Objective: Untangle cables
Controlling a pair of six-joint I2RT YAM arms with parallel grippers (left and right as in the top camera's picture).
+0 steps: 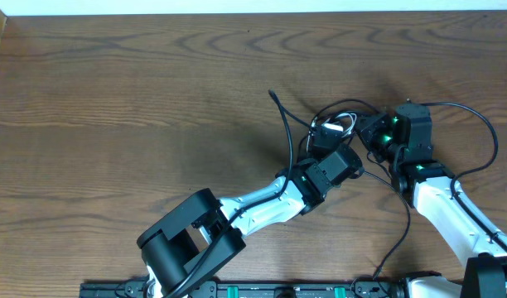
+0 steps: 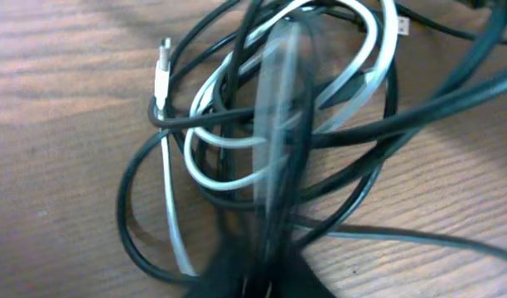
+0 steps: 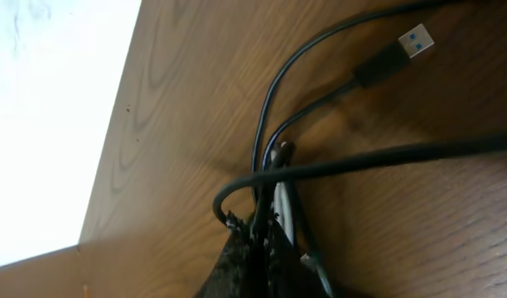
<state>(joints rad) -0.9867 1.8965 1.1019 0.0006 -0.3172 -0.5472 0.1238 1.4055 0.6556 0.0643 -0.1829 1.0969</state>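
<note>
Cables (image 1: pixel 343 121), one tangled lot, entered with what surrounds it, biggest first. Table (image 1: pixel 113 124): dark wood, with the lot right of centre and somewhat to the far side. Left arm (image 1: pixel 253 203): I have it reaching in from the near left, ending at the knot's near edge. Right arm (image 1: pixel 452 207): it comes up from the near right to the knot's right edge. Left gripper (image 1: pixel 324 134): it is pressed against the bundle, but its own camera shows only a dark blur low in the frame with one smeared strand rising from it, though its fingers are nearly closed. Right gripper (image 3: pixel 262 240): narrow, fingers drawn together, and I judge it pinched on the cables, white and black strands running out between the tips. The knot lies between the two tools, touching both. White cable (image 2: pixel 212 180): several loops at the core. Black cables (image 2: pixel 121 217): wider loops wrapped around and through the white. Black cable looping out on the left arm's side: it is that arm's own cable, not a free tail of the knot to draw out. Blue-tongued USB plug (image 3: pixel 407 43): lying flat, apart from the right fingers. Slim silver plug (image 2: pixel 161 70): at the knot's outer edge.
</note>
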